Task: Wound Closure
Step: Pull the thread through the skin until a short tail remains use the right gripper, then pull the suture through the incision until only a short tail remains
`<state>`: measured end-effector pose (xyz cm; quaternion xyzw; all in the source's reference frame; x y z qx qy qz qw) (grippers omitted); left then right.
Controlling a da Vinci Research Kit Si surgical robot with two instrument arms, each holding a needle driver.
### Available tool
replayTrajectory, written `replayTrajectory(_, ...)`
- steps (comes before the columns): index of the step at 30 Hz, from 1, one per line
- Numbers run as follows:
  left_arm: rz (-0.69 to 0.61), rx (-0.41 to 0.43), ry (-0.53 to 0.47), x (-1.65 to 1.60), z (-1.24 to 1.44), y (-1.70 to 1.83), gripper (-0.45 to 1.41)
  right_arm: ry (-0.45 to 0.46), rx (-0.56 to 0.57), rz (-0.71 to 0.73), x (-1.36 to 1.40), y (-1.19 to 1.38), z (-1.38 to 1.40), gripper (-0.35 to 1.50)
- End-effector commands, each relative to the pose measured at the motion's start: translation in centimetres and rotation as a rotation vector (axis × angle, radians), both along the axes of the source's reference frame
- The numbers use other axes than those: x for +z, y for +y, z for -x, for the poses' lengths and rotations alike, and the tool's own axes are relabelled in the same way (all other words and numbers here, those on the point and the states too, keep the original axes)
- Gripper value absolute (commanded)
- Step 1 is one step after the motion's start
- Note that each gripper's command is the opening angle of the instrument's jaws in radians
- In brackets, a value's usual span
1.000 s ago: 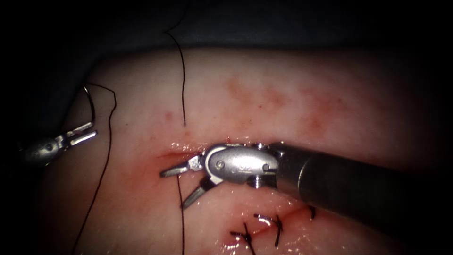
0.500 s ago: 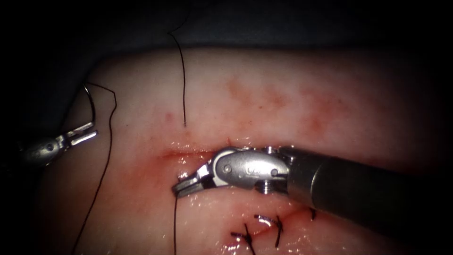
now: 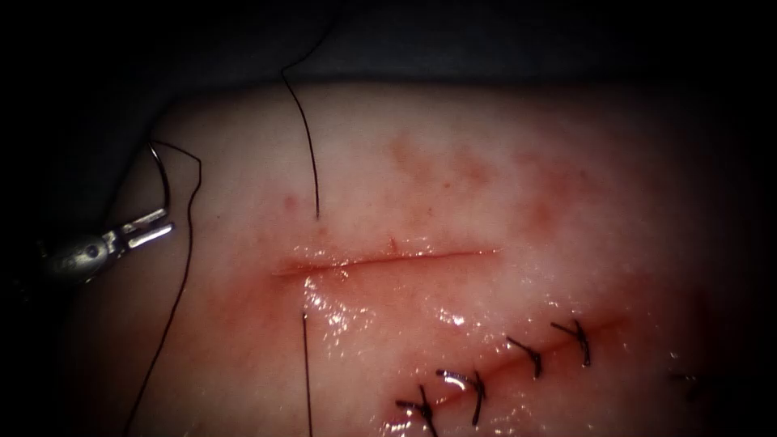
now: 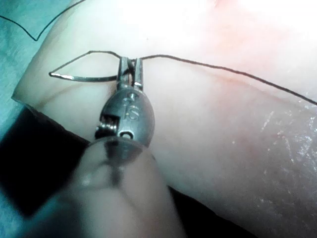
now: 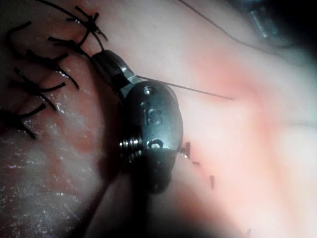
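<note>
The left arm's hand [image 3: 150,226] sits well off to the left of the cut, over the left edge of the pale pink slab of tissue [image 3: 486,162], with its two jaws clamped on the thin curved steel needle [image 3: 162,182]. In the left wrist view the same hand [image 4: 130,67] grips the needle [image 4: 84,78] near one end of its curve, and the rest of the arc reaches away to where the thread joins it. The needle is wholly out of the tissue. From that joint the fine black thread [image 3: 182,267] bends back and trails down the tissue's left side; in the left wrist view the thread [image 4: 223,69] runs on past the jaws across the tissue. A second strand lies above the narrow horizontal cut [image 3: 388,259] and meets the tissue just above the cut's left end, and another strand leaves the tissue just below that end. Glossy red fluid [image 3: 324,283] lies around and below the cut. A row of dark knotted stitches [image 3: 477,388] closes a separate slanting line to the lower right. In the right wrist view the right arm's hand [image 5: 105,60] hangs just beside those stitches [image 5: 59,64], its jaws pressed together; a strand of thread [image 5: 188,89] runs out from beside them, and I cannot tell whether it is gripped.
</note>
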<state>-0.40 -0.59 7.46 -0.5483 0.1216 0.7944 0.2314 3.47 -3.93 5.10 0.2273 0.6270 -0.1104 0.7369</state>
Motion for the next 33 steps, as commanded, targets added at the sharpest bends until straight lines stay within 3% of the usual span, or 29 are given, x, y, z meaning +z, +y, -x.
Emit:
replayTrajectory(1,0.002,0.001,-0.001,0.05,0.06,0.05,-0.45,0.023,0.021,0.015,0.05,0.22,-0.11,0.69)
replayTrajectory(2,0.002,0.001,0.0,0.05,0.06,0.04,-0.45,0.032,0.038,0.013,0.06,0.36,-0.11,0.89)
replayTrajectory(4,0.003,0.001,0.0,0.05,0.06,0.04,-0.45,0.051,0.062,0.028,0.09,0.61,-0.12,1.06)
replayTrajectory(7,0.004,0.001,0.0,0.05,0.06,0.03,-0.45,0.09,0.097,0.082,0.21,1.16,-0.11,1.21)
replayTrajectory(11,0.005,0.004,0.002,0.05,0.06,0.01,-0.45,0.111,0.116,0.088,0.46,1.61,-0.12,1.31)
replayTrajectory(18,0.005,0.006,0.003,0.06,0.05,-0.01,-0.45,0.1,0.138,0.099,0.96,1.81,-0.25,1.33)
replayTrajectory(22,0.006,0.007,0.002,0.06,0.04,-0.02,-0.45,0.096,0.142,0.099,1.16,1.88,-0.24,1.2)
replayTrajectory(26,0.006,0.008,0.002,0.06,0.03,-0.02,-0.45,0.095,0.141,0.102,1.19,1.86,-0.23,0.81)
replayTrajectory(27,0.006,0.008,0.002,0.06,0.03,-0.02,-0.45,0.096,0.14,0.103,1.18,1.84,-0.24,0.66)
replayTrajectory(28,0.006,0.008,0.002,0.06,0.03,-0.02,-0.45,0.097,0.139,0.104,1.17,1.83,-0.24,0.37)
replayTrajectory(29,0.006,0.008,0.002,0.06,0.03,-0.02,-0.45,0.101,0.139,0.105,1.16,1.81,-0.24,-0.15)
replayTrajectory(30,0.006,0.008,0.002,0.06,0.03,-0.02,-0.45,0.095,0.128,0.109,1.14,1.79,-0.24,-0.35)
replayTrajectory(33,0.006,0.008,0.002,0.06,0.04,-0.02,-0.45,0.06,0.052,0.131,1.04,1.73,-0.24,-0.35)
